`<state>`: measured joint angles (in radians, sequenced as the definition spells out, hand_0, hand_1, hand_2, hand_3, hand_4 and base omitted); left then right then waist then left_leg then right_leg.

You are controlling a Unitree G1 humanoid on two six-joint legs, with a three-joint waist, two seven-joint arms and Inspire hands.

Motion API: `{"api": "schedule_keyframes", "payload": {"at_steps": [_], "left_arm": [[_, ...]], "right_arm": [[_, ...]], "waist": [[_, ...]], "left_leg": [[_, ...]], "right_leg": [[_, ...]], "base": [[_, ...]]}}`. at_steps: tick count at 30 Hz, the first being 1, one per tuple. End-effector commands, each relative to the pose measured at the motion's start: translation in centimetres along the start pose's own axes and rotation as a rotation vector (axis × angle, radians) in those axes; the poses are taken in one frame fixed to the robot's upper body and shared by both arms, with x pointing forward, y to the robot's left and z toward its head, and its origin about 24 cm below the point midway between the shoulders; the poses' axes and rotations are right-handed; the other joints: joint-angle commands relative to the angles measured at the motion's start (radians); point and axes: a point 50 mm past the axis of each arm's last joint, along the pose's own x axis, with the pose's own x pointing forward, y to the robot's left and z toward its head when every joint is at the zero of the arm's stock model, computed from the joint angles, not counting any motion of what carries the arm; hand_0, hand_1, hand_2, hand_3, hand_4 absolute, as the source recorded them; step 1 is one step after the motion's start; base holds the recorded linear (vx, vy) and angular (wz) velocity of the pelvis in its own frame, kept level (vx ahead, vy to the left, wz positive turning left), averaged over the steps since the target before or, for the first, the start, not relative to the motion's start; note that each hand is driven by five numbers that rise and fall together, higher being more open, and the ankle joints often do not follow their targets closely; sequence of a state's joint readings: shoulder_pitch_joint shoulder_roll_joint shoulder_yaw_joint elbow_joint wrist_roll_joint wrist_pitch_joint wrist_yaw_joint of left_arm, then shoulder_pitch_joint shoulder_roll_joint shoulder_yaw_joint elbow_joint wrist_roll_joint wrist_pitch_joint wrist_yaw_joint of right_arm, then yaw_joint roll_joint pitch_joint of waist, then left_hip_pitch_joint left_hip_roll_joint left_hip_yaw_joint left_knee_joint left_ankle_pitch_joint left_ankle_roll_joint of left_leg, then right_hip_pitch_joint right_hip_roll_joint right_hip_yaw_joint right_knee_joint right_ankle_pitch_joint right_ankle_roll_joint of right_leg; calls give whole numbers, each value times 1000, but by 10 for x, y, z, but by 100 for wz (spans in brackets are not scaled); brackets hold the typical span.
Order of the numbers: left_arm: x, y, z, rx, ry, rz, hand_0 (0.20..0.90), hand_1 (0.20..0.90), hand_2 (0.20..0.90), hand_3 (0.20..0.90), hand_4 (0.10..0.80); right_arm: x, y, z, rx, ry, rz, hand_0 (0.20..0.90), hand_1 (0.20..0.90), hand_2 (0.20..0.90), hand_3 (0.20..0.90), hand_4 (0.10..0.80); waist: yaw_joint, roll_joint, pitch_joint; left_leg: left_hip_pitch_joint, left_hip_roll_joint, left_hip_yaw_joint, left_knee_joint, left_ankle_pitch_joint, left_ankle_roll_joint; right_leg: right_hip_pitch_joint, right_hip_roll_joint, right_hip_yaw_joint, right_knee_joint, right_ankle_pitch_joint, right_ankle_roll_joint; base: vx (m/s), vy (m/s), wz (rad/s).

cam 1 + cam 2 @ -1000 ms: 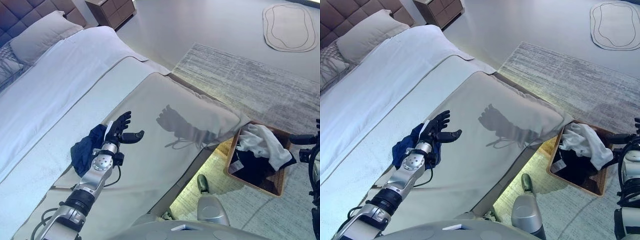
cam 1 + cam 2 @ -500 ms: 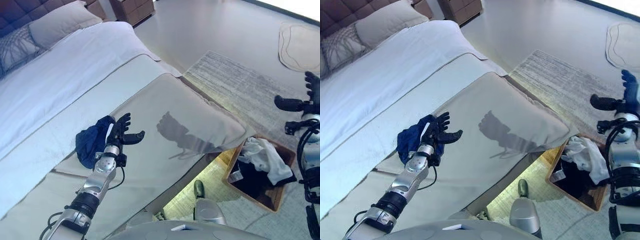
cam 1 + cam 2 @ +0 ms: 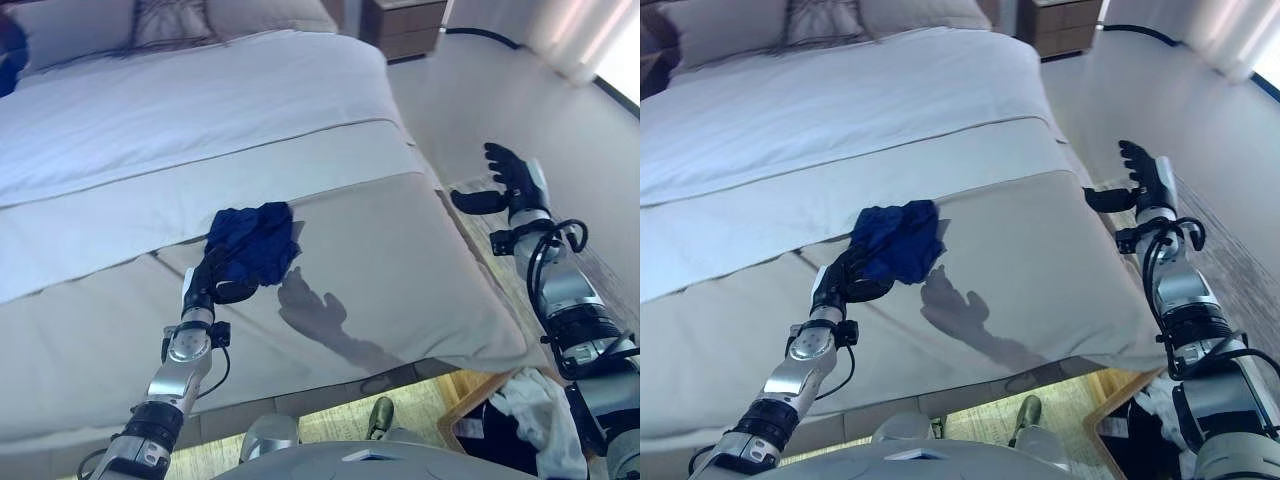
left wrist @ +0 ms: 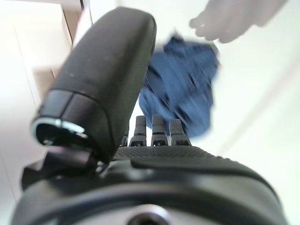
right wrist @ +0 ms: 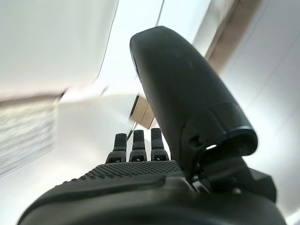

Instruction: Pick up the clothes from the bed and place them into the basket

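A crumpled dark blue garment [image 3: 256, 243] lies on the beige blanket [image 3: 400, 270] of the bed, near its middle. My left hand [image 3: 213, 283] is open at the garment's near edge, fingers pointing into the cloth and thumb spread. In the left wrist view the garment [image 4: 183, 91] lies just past the straight fingers [image 4: 159, 125]. My right hand [image 3: 510, 182] is open and empty, raised in the air beside the bed's right edge. The wooden basket [image 3: 478, 424] stands on the floor at the bed's foot corner and holds white cloth [image 3: 535, 405] and dark cloth.
White sheets [image 3: 200, 110] cover the far half of the bed, with pillows [image 3: 170, 15] at its head. A wooden nightstand [image 3: 410, 15] stands beyond the bed's far right corner. Pale floor runs along the bed's right side.
The camera has swung towards the bed. My left hand has swung from the blue garment's right edge to its near edge. My right hand has risen from beside the basket to the height of the bed.
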<state>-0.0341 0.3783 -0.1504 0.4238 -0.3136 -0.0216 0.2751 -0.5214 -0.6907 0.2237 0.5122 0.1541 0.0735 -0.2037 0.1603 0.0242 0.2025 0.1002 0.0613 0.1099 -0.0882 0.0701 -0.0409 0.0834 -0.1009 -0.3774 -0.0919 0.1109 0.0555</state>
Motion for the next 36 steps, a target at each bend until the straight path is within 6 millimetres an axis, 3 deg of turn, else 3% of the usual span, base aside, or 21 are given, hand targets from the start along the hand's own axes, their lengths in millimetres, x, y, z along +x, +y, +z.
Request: {"api": "schedule_keyframes", "payload": {"at_steps": [1,8,11,22,26,28,30,32,33,36], "left_arm": [[5,19,32,66,-170,21,900,900,900,900,800],[1,18,32,81,-182,-8,900,900,900,900,800],[4,11,41,86,-201,-48,900,900,900,900,800],[2,3,55,149,-256,-109,900,900,900,900,800],[4,3,69,158,-314,-128,900,900,900,900,800],[5,1,75,164,-334,-137,900,900,900,900,800],[5,-1,77,165,-348,-124,900,900,900,900,800],[5,-4,81,153,-364,-122,900,900,900,900,800],[7,-10,91,138,-398,-136,900,900,900,900,800],[7,-17,103,127,-437,-156,900,900,900,900,800]], "right_arm": [[22,-14,71,-128,-242,-66,900,900,900,900,800],[31,-1,91,-200,-243,-27,900,900,900,900,800],[33,-6,89,-244,-220,-57,900,900,900,900,800],[43,11,94,-259,-165,-10,900,900,900,900,800],[48,5,101,-273,-166,-42,900,900,900,900,800],[49,1,99,-281,-162,-63,900,900,900,900,800],[49,3,99,-274,-159,-65,900,900,900,900,800],[50,2,101,-280,-158,-75,900,900,900,900,800],[51,-1,104,-296,-157,-101,900,900,900,900,800],[54,-9,109,-282,-146,-125,900,900,900,900,800]], "waist": [[48,-48,-62],[111,-54,-71],[116,-56,-64],[179,-73,-23],[202,-72,30],[204,-63,74],[196,-55,103],[183,-46,118],[156,-38,132],[150,-37,151]], "left_leg": [[-28,1,-41,17,-61,-29],[-64,-12,-105,5,-29,-30],[-75,9,-19,17,-22,-39],[-117,-42,-47,124,-78,9],[-175,-61,-70,209,-123,23],[-197,-77,-80,238,-140,46],[-189,-77,-81,246,-153,55],[-201,-77,-86,249,-135,57],[-223,-82,-119,255,-139,54],[-288,-83,-117,310,-138,41]], "right_leg": [[71,-59,-39,67,-140,12],[87,-51,-86,61,-144,5],[93,-62,-146,74,-150,8],[93,-128,-162,156,-157,35],[39,-171,-142,299,-186,36],[-23,-227,-135,448,-137,49],[-72,-249,-115,506,-106,60],[-93,-236,-101,439,-88,45],[-136,-199,-24,352,-106,43],[-127,-162,-3,294,-134,40]], "base": [[75,-15,46],[94,55,34],[68,117,32],[122,142,20],[50,92,9],[5,176,8],[45,68,14],[-71,-56,16],[-123,-100,17],[-121,-130,53]]}}
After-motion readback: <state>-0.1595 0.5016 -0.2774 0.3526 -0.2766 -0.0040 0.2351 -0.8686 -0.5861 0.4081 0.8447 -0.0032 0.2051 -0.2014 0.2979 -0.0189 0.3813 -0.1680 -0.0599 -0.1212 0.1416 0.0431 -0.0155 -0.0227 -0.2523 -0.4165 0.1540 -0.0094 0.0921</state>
